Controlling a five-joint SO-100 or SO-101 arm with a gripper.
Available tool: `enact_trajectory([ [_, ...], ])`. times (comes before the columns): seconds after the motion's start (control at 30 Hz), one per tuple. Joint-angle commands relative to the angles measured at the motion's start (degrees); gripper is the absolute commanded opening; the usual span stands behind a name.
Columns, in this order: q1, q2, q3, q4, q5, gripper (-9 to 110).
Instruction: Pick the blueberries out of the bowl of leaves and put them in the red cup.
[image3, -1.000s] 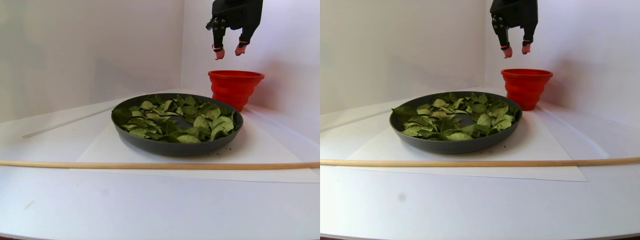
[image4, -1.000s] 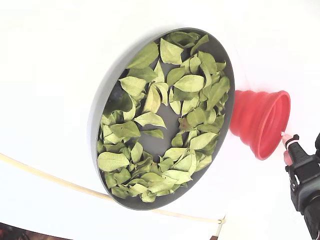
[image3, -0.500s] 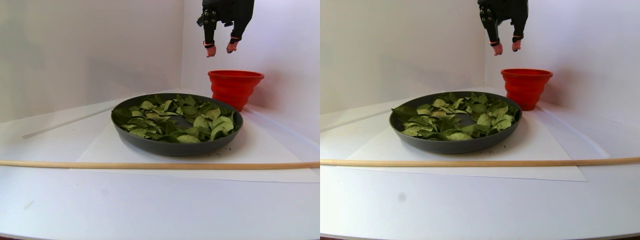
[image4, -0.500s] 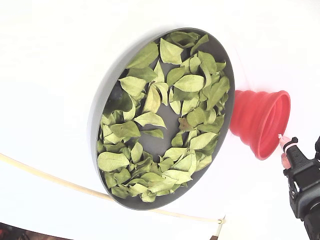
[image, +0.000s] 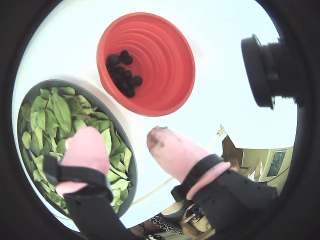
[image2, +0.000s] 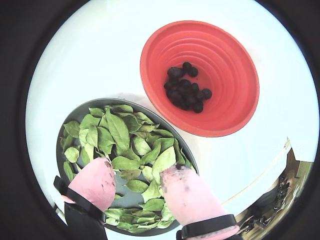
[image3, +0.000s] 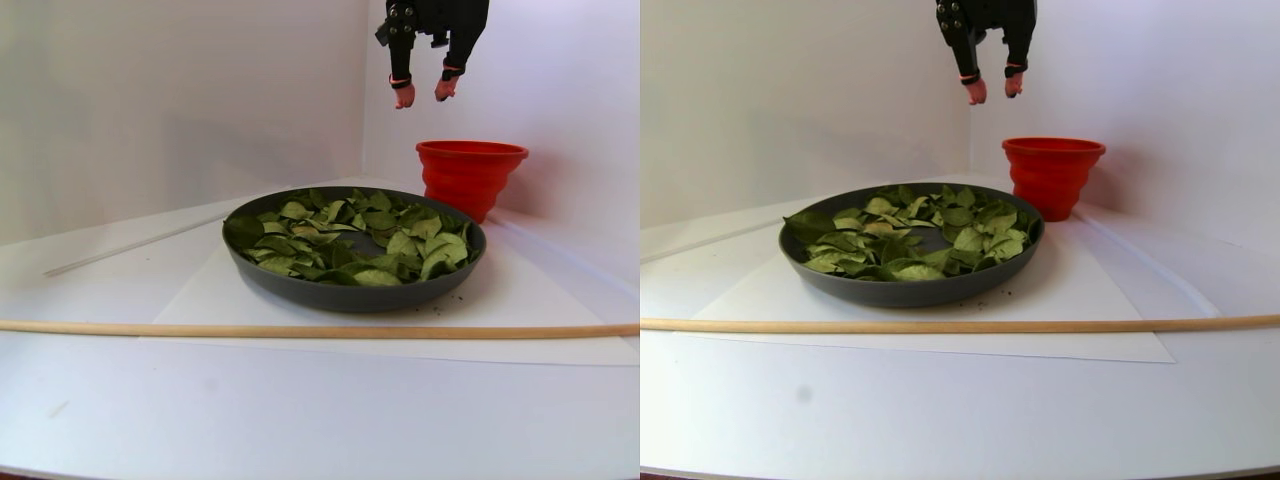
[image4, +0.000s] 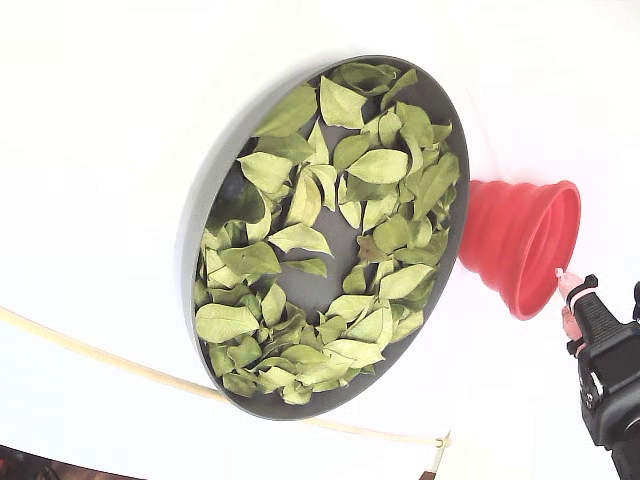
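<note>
Red cup (image2: 220, 120) holds blueberries (image2: 186, 90); no writing legible anywhere.

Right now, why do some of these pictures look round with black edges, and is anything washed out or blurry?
Both wrist views are fisheye: a black ring frames them and the red cup and bowl bulge. The pink fingertips there look soft, being so close. The fixed view is overexposed, the table blank white. The stereo pair view is evenly lit, with soft shadows.
</note>
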Motion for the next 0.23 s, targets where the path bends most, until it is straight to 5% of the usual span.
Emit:
enact_trajectory([
  [0.0,-0.1,6.2,-0.3,0.1,-0.1,17],
  [0.2,-0.1,6.8,0.7,0.1,-0.4,17],
])
